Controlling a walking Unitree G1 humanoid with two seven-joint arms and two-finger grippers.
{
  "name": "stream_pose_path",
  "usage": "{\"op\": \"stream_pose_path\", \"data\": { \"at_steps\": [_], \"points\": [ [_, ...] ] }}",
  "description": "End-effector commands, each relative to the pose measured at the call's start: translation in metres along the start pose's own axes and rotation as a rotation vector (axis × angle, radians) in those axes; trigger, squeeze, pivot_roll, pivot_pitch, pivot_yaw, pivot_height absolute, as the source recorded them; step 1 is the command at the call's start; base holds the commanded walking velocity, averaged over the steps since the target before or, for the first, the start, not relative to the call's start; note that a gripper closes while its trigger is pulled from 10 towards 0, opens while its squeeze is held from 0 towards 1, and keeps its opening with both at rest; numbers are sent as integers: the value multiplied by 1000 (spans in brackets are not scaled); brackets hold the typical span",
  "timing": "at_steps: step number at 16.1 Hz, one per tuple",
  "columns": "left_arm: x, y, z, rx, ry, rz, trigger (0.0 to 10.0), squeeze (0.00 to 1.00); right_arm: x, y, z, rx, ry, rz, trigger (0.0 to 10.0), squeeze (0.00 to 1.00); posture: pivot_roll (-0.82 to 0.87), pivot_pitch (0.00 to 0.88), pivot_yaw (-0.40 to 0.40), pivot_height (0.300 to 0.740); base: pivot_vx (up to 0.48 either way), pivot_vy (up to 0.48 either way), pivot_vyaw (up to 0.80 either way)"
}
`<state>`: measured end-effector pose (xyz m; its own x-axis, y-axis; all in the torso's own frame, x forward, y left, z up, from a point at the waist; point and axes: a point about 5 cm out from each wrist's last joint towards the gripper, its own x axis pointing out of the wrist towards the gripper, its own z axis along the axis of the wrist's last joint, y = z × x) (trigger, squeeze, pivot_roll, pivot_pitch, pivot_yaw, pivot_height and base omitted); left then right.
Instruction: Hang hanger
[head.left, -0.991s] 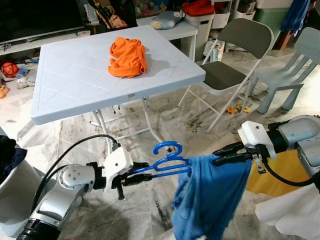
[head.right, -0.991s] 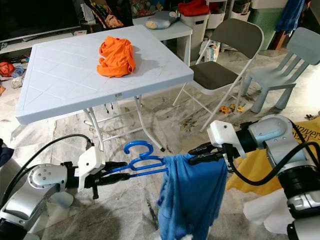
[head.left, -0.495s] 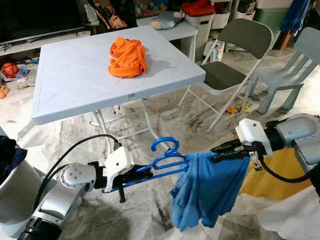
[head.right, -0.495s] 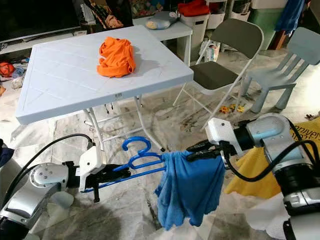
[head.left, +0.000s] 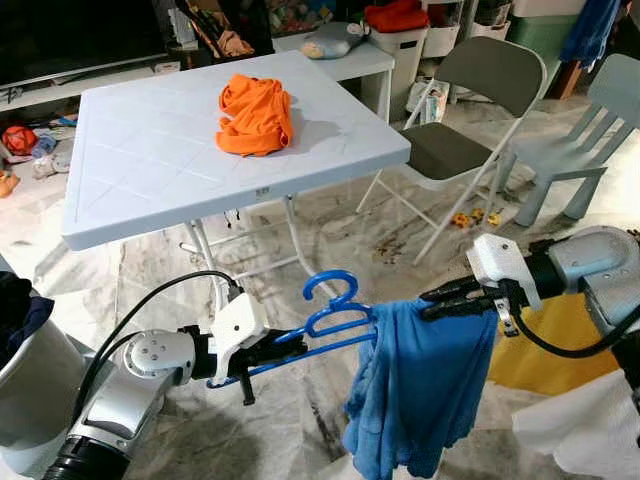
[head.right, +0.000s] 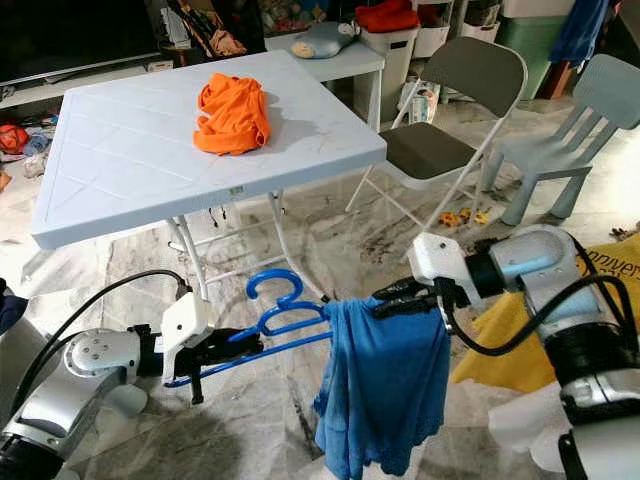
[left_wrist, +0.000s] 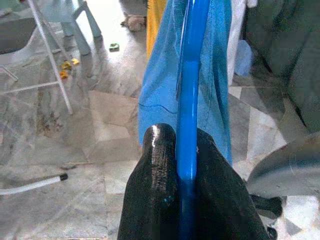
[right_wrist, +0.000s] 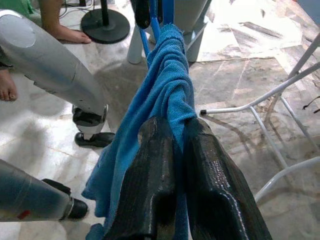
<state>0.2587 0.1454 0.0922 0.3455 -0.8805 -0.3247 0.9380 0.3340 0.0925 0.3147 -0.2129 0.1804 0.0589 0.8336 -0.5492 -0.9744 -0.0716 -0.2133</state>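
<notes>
So the bright blue plastic hanger (head.left: 325, 318) was held out low over the marble floor (head.left: 400, 225), in the near part of the scene, well in front of the white folding tabletop (head.left: 150, 160). Its left end was clamped in the left gripper (head.left: 272, 350), fingers pinched tight on the blue bar, which kept it roughly level with the hook pointing up. That probably made sense: a level bar lets cloth be slid along it.

The blue towel-like garment (head.left: 420, 385) was draped over the hanger's right end and hung straight down. The right gripper (head.left: 432, 303) was closed on the garment's top edge right at the bar, seemingly to tug it on or keep it from slipping off.

A crumpled orange cloth (head.left: 256, 113) was left far back on the tabletop, well apart from the action. A grey folding chair (head.left: 465, 110) stood to the far right.

No rail or rack could be made out, so the actual hanging looked not yet done.
</notes>
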Motion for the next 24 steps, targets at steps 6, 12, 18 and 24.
{"op": "stream_pose_path", "data": {
  "at_steps": [6,12,18,24],
  "points": [
    [-1,3,2,8,-33,48,0,0,0,-13,9,26,-16,-30,10000,980,-82,0,37,740,0,0,0],
    [-5,2,-2,-69,-100,151,0,0,5,-25,6,67,-8,-131,10000,1000,-81,0,22,740,0,0,0],
    [2,1,-5,-152,-166,278,0,0,8,-50,12,-3,18,-388,10000,1000,-79,0,17,740,0,0,0],
    [0,19,-3,-215,-211,395,0,0,9,-64,-1,70,36,-702,10000,1000,-81,0,20,740,0,0,0]
  ]
}}
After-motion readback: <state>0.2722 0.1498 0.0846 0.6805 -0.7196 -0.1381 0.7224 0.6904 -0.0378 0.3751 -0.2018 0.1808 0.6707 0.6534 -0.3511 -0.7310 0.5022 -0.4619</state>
